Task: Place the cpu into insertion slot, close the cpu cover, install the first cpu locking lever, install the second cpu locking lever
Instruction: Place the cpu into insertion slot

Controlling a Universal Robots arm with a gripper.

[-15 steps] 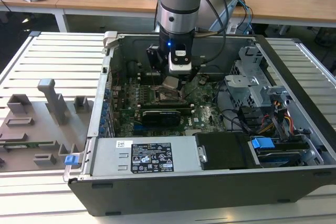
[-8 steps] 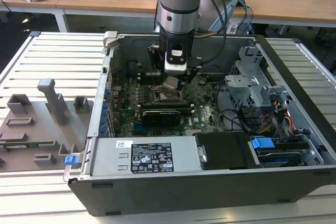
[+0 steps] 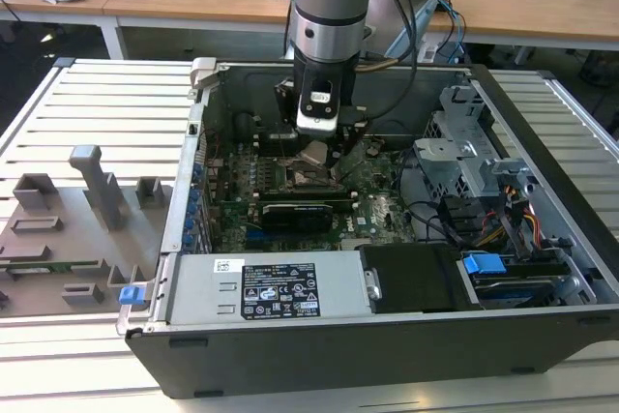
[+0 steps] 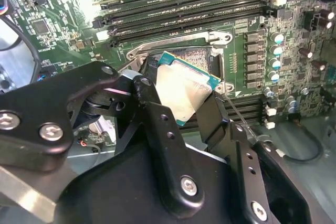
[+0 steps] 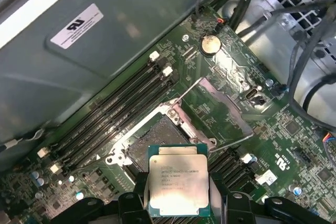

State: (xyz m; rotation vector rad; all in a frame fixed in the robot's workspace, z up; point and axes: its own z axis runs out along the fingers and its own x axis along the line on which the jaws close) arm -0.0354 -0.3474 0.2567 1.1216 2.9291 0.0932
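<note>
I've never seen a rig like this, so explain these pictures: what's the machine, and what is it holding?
It is a robot arm reaching into an open computer case on a slatted table. The exterior view looks on from outside; both wrist views come from cameras on the arm. Its gripper is shut on a small square chip, held over the empty socket on the green circuit board. A grey parts holder lies at the exterior view's left.

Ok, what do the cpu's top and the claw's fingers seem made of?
The cpu: pale silver-grey metal lid with a dull sheen, over a green board edge. The claw's fingers: smooth matte black, plastic or coated metal, can't tell which.
</note>
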